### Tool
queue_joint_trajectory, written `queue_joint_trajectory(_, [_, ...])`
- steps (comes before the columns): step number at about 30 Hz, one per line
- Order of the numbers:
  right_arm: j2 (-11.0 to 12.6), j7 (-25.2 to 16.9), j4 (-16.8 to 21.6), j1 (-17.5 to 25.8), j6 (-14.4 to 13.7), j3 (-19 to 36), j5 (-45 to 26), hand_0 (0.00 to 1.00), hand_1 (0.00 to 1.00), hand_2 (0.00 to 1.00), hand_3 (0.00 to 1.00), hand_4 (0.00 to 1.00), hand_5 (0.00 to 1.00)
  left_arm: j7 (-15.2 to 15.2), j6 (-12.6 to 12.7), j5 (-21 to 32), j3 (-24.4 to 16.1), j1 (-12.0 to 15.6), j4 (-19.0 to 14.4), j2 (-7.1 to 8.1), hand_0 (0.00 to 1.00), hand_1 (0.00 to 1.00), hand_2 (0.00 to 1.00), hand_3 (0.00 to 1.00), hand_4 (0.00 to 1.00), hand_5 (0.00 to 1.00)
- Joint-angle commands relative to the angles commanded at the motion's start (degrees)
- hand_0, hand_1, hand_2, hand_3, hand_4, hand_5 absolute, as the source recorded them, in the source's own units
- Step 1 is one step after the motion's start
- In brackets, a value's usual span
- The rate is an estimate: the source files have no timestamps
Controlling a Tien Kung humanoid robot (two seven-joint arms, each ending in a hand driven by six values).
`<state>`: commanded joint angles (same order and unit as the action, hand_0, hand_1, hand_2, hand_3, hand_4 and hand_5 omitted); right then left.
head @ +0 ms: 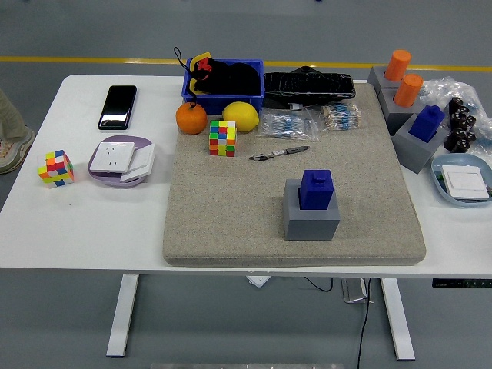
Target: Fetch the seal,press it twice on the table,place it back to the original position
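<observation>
Neither robot hand is showing in my head view yet, so I am grasping nothing and cannot judge which arm sits nearer. I am watching the blue seal (pixel 316 189) standing upright in its grey holder (pixel 310 217), on the mat (pixel 231 215) toward the desk's (pixel 92 223) near edge, right of centre.

Even, bright light falls from overhead, and the white table (pixel 92 223) shows no harsh glare. Shadows are short and soft; the grey block (pixel 311 219) on the felt mat (pixel 223 215) casts only a faint one to its right. Everything is sharp edge to edge (the black phone (pixel 118 107) carries a dull sheen). The table's edges look slightly bowed.
</observation>
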<state>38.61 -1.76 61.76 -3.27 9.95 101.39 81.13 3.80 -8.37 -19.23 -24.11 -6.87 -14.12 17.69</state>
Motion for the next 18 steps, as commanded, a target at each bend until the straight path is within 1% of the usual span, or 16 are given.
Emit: queue_joint_trajectory(18, [0.0, 0.04, 0.12, 0.38, -0.11, 0.64, 0.24, 0.925, 0.89, 0.873, 0.84, 0.998, 0.804, 0.05, -0.06, 0.03, 0.54, -0.14, 0.0, 0.24, 0.795, 0.747, 0.737, 0.776, 0.805, 0.471])
